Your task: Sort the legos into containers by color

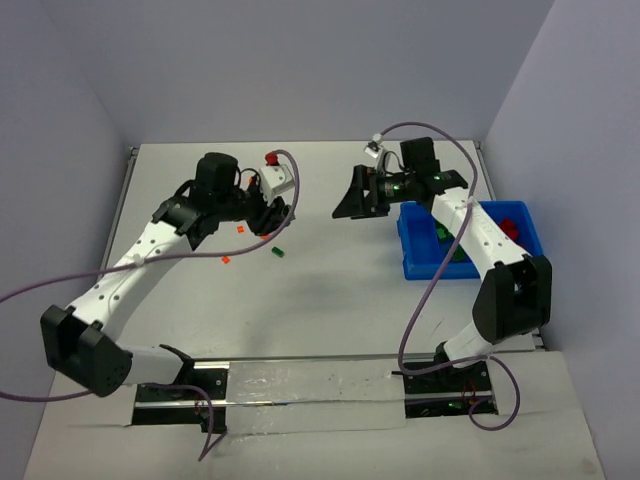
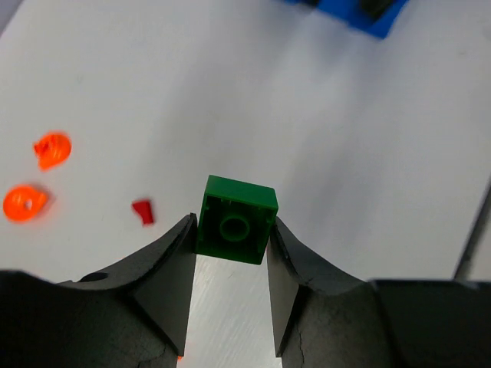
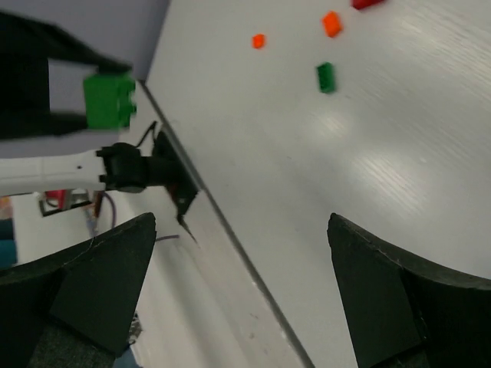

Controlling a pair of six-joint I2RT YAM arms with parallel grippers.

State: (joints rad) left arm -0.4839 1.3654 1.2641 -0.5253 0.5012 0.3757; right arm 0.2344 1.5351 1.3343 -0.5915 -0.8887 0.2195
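In the top view the tips of the left end effector [image 1: 268,220] are hidden under its own wrist, so its grip shows best in the left wrist view. There it is closed on a green brick [image 2: 237,219], pinched by two opposite sides between the black fingers [image 2: 165,276], hollow underside toward the camera. To the left of those fingers lie two orange round pieces [image 2: 52,149], and a small red piece [image 2: 143,211] sits just beside the left finger's tip. A loose green lego [image 1: 279,252] lies on the counter [image 1: 330,300] just below this end effector. The right end effector [image 3: 242,222] is wide open with nothing between its fingers. Across the bare counter ahead of it are a green lego, two orange bits [image 3: 331,23] and a red one cut off by the frame's top edge. The held brick is blurred at its upper left. The blue bin [image 1: 418,262] sits behind and to the right of the right end effector, close to the counter's right edge. The right arm [image 1: 470,225] crosses over it, so its dividers cannot be made out. Only a red lego [image 1: 510,226] and something green [image 1: 443,235] show inside. Open counter lies between the two end effectors.
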